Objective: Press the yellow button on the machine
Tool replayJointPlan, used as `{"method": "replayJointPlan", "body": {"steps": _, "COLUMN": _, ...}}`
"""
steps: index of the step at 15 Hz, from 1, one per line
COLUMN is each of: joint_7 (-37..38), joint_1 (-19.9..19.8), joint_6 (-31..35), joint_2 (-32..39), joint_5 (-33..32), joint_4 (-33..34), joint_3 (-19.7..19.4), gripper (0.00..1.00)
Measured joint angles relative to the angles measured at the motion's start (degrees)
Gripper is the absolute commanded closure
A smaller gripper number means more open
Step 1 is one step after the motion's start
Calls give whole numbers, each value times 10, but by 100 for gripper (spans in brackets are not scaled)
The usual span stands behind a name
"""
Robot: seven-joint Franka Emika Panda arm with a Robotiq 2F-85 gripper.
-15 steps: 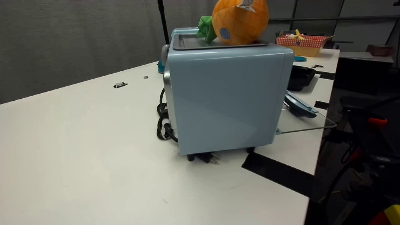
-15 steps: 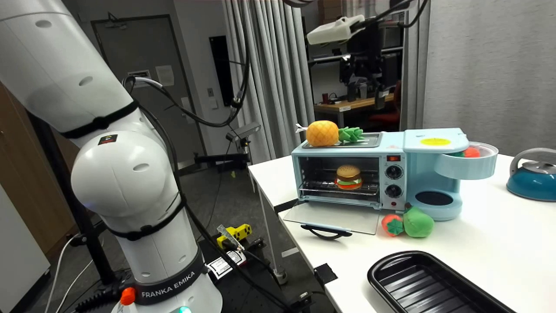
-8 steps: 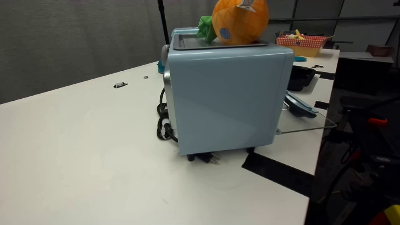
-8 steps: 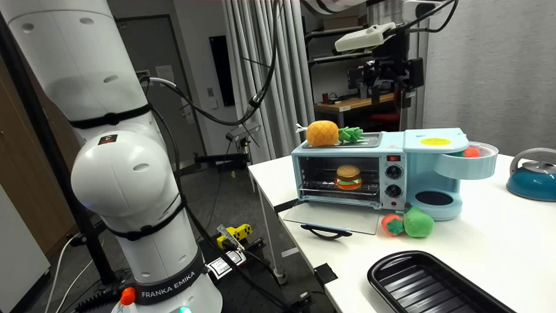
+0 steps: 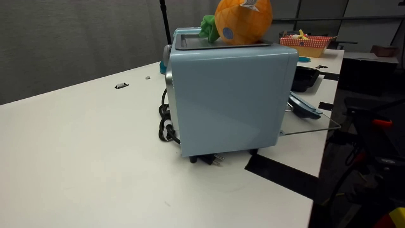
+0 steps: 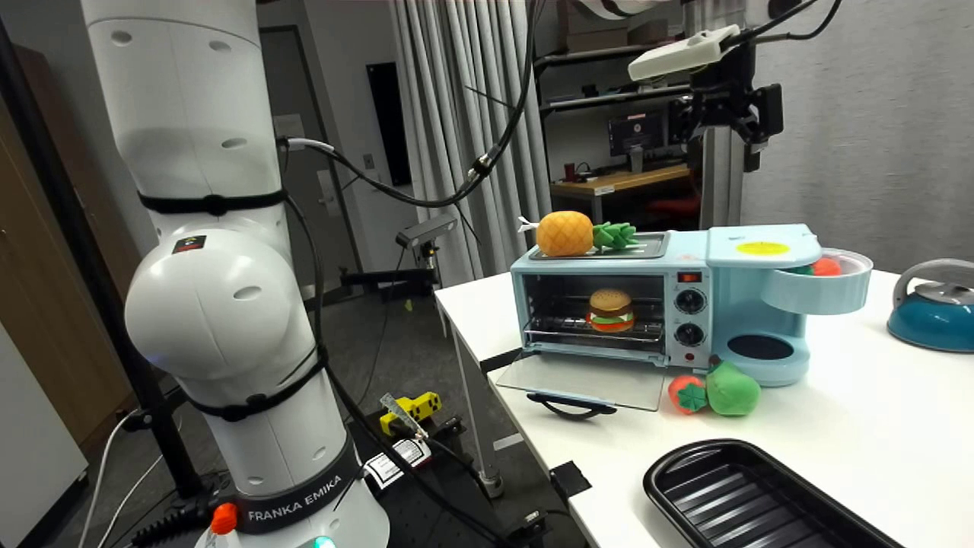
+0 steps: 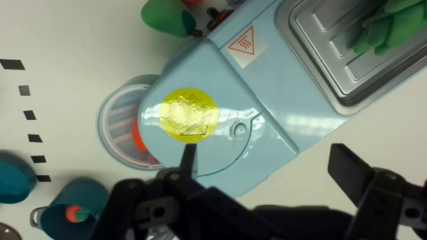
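Observation:
The machine is a pale blue toaster-oven appliance that shows in both exterior views (image 5: 234, 104) (image 6: 736, 293) and in the wrist view (image 7: 230, 85). The yellow button is a flat yellow round on top of its right-hand part in an exterior view (image 6: 763, 248). It also shows in the wrist view (image 7: 188, 115), in full view beyond the left fingertip. My gripper (image 7: 263, 150) is open and empty, its fingers wide apart. In an exterior view my gripper (image 6: 723, 156) hangs in the air higher than the machine's top, touching nothing.
A plush pineapple (image 6: 564, 234) lies on the machine's top tray. The glass door (image 6: 586, 380) is folded down, with a burger (image 6: 611, 310) inside. A tomato (image 6: 687, 393), a pear (image 6: 733, 388), a black pan (image 6: 761, 495) and a teal kettle (image 6: 936, 316) are on the table.
In an exterior view the arm and gripper have moved right, over toward the machine's right-hand part. The gripper turned somewhat, and both its fingers now show. The machine and the table's things have not moved.

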Motion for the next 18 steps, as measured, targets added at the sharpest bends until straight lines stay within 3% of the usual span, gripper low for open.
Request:
{"method": "replayJointPlan", "body": {"steps": 17, "joint_7": 0, "joint_1": 0, "joint_6": 4, "joint_2": 14, "joint_5": 0, "joint_4": 9, "joint_3": 15, "gripper": 0}}
{"method": "replayJointPlan", "body": {"steps": 18, "joint_7": 1, "joint_1": 1, "joint_6": 4, "joint_2": 17, "joint_5": 0, "joint_4": 10, "joint_3": 17, "gripper": 17}}
